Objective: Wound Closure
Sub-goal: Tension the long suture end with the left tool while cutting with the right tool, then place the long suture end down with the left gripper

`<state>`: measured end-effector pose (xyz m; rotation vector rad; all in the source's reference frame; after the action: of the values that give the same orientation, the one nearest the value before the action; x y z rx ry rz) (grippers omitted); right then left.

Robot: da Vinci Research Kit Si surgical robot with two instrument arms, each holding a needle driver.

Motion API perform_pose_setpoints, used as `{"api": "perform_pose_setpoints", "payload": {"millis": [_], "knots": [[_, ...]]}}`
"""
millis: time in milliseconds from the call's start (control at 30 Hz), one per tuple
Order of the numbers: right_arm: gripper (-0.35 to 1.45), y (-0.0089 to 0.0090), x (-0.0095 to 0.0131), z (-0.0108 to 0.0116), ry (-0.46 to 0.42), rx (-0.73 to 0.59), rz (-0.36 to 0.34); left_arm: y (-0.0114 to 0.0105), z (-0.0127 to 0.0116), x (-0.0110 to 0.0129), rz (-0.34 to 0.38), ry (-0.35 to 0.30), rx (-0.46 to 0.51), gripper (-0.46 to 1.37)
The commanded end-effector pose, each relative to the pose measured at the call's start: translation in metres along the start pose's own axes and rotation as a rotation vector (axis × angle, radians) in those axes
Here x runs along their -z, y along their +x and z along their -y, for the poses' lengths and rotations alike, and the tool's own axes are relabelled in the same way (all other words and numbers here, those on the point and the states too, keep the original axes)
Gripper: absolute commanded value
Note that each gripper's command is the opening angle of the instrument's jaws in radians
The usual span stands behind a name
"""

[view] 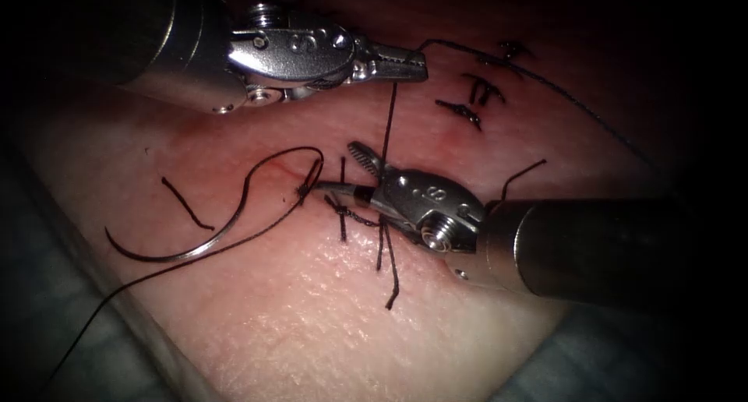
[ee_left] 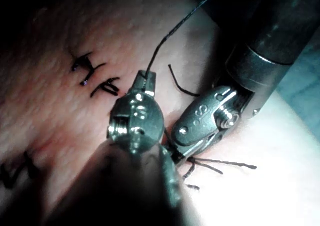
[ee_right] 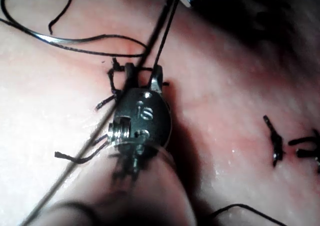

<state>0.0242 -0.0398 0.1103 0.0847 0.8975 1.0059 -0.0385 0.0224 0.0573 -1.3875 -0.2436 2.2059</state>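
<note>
The tissue (view: 327, 324) already carries several tied stitches (view: 475, 98) up and to the right, so the closure looks well along, with the knot (view: 343, 211) at the cut seemingly the one in hand. The left end effector (view: 405, 63) is clamped on the thread (view: 388, 121) rising from it; the right end effector (view: 347, 172) gapes around that strand. The needle (view: 210, 234) lies free left of the cut, near the tissue's edge.

A stamped "S" on the right gripper (view: 360, 173) wrist housing, at roughly four o'clock from the jaws in the endoscope view, same "S" seen close in both wrist views, another "S" legible on the left gripper's housing
</note>
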Motion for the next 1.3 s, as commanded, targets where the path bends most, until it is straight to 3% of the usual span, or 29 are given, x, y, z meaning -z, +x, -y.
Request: {"api": "perform_pose_setpoints", "payload": {"millis": [33, 300, 533, 567, 600, 633, 667, 767, 1100, 1300], "knots": [[-0.35, 0.0, -0.0001, 0.0, -0.007, -0.001, -0.001, 0.0, 0.0, 0.0, 0.0, -0.01, 0.0, -0.35], [-0.35, -0.0008, -0.001, -0.0003, -0.015, 0.004, -0.004, 0.0, 0.0, 0.0001, 0.0, -0.012, -0.001, -0.35], [-0.35, -0.0008, 0.0006, -0.0011, -0.005, 0.005, -0.021, 0.0, 0.0002, 0.0004, -0.001, -0.016, 0.0, -0.35], [-0.1, -0.0007, 0.001, -0.0015, -0.005, 0.004, -0.039, 0.0, 0.0002, 0.0004, -0.002, -0.016, 0.0, -0.35], [0.45, -0.0007, 0.0015, -0.0019, -0.001, 0.004, -0.047, 0.0, 0.0002, 0.0004, -0.002, -0.016, 0.0, -0.35], [0.73, -0.0007, 0.0019, -0.0021, 0.003, 0.005, -0.046, 0.0, 0.0003, 0.0004, -0.002, -0.017, 0.0, -0.35], [0.88, -0.0009, 0.0026, -0.0024, 0.009, 0.007, -0.045, 0.0, 0.0003, 0.0003, -0.002, -0.017, 0.0, -0.35], [1.06, -0.0013, 0.0041, -0.0029, 0.025, 0.012, -0.044, 0.0, 0.0005, 0.0003, -0.003, -0.018, 0.006, -0.35], [1.04, -0.0025, 0.0092, -0.0052, 0.059, 0.062, -0.045, 0.0004, 0.0009, -0.0004, -0.004, -0.015, -0.008, -0.35], [0.97, -0.0027, 0.0118, -0.0044, 0.068, 0.064, -0.072, 0.0009, 0.0012, -0.0035, -0.006, 0.006, -0.062, -0.35]]}}
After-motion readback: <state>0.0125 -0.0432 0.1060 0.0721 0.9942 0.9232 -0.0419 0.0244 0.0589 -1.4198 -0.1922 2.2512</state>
